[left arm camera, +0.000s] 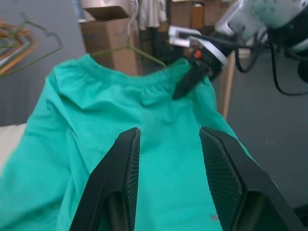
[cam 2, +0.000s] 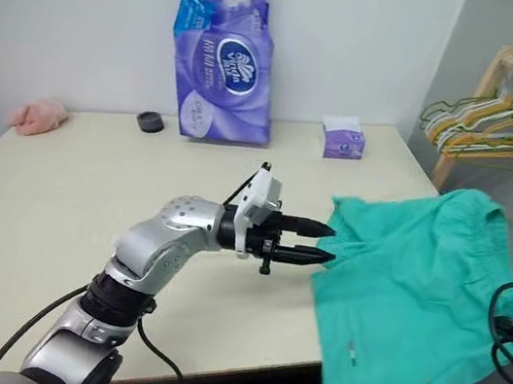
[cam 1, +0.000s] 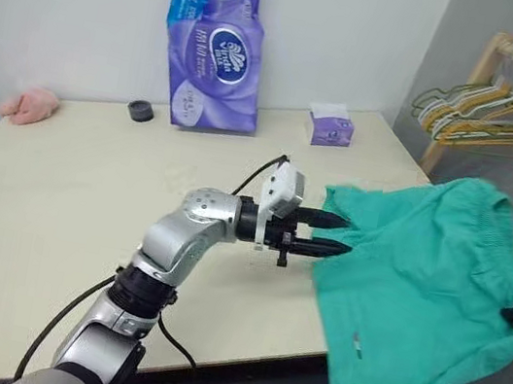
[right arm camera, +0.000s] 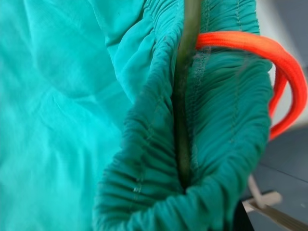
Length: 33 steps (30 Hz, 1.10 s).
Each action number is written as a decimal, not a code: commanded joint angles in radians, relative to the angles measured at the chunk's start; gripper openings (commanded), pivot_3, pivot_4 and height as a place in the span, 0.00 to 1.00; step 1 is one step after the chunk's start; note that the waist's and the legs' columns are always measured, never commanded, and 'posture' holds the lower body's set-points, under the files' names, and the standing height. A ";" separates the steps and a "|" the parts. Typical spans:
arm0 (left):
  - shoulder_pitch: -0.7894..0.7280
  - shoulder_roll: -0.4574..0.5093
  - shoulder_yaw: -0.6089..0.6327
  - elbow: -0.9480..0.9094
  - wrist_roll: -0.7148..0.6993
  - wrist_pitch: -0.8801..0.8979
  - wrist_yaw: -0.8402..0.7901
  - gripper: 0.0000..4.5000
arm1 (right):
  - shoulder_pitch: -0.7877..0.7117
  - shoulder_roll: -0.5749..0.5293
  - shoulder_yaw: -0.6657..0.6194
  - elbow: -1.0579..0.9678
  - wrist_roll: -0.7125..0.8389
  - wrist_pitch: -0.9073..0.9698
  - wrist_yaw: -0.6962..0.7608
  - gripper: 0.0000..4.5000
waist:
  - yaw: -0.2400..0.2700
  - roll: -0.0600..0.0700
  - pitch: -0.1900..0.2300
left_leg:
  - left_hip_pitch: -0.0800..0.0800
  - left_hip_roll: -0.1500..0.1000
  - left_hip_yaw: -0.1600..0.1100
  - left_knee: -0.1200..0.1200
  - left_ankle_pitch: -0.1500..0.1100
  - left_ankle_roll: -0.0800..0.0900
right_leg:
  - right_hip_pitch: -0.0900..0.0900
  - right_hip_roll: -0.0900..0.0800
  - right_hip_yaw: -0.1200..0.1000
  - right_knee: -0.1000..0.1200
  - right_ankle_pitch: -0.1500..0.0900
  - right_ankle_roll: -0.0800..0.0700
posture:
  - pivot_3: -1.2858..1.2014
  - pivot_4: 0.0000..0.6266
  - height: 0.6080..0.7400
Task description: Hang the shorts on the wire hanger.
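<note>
The teal shorts [cam 1: 419, 278] hang spread past the table's right edge, one leg still resting on the tabletop. My right gripper [left arm camera: 188, 83] is shut on the gathered waistband at the far side. Close up in the right wrist view, the thin wire hanger [right arm camera: 185, 72] runs through the bunched waistband beside the orange drawstring [right arm camera: 284, 62]. Above the waistband, the hanger's wire [left arm camera: 139, 50] shows again. My left gripper [cam 1: 345, 238] points level at the near leg of the shorts. Its fingers [left arm camera: 125, 163] are open, with nothing between them.
On the cream table [cam 1: 84, 222] stand a purple tissue pack [cam 1: 212, 47], a small tissue box [cam 1: 331, 126], a black roll [cam 1: 141, 111] and a pink cloth lump [cam 1: 30, 105]. A wooden rack with bunched hangers [cam 1: 493, 104] stands at the right.
</note>
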<state>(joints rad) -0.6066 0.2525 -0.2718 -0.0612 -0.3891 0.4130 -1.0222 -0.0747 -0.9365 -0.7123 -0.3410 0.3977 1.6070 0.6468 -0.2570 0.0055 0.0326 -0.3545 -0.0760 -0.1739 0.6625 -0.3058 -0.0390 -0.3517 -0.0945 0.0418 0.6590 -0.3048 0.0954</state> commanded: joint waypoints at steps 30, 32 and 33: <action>-0.466 -0.353 -0.033 0.389 0.143 -0.394 -0.015 0.46 | -0.294 -0.471 -0.017 0.630 0.871 0.007 -0.981 0.00 | -0.158 0.013 0.060 | -0.002 -0.001 0.022 0.001 -0.009 0.016 | 0.011 -0.009 0.005 -0.017 -0.003 0.016 | 0.29 0.19 1.00; -0.476 -0.366 -0.032 0.401 0.145 -0.403 -0.012 0.46 | -0.253 -0.510 -0.007 0.692 0.900 0.007 -0.996 0.00 | -0.161 0.012 0.066 | -0.002 -0.001 0.025 0.001 -0.009 0.016 | 0.011 -0.009 0.005 -0.018 -0.005 0.019 | 0.29 0.20 1.00; -0.477 -0.371 -0.032 0.404 0.145 -0.405 -0.010 0.46 | -0.228 -0.527 -0.004 0.710 0.921 0.007 -0.997 0.00 | -0.162 0.012 0.067 | -0.002 -0.001 0.025 0.001 -0.009 0.017 | 0.011 -0.009 0.005 -0.018 -0.006 0.021 | 0.29 0.21 1.00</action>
<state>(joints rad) -1.0567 -0.1091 -0.3166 0.3562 -0.2447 0.0300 -1.0363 -0.3043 -1.4298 -0.7107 0.3595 1.2771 1.6065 -0.3400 -0.4189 0.0174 0.0996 -0.3567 -0.0765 -0.1480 0.6636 -0.3153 -0.0224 -0.3408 -0.1039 0.0471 0.6408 -0.3111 0.1166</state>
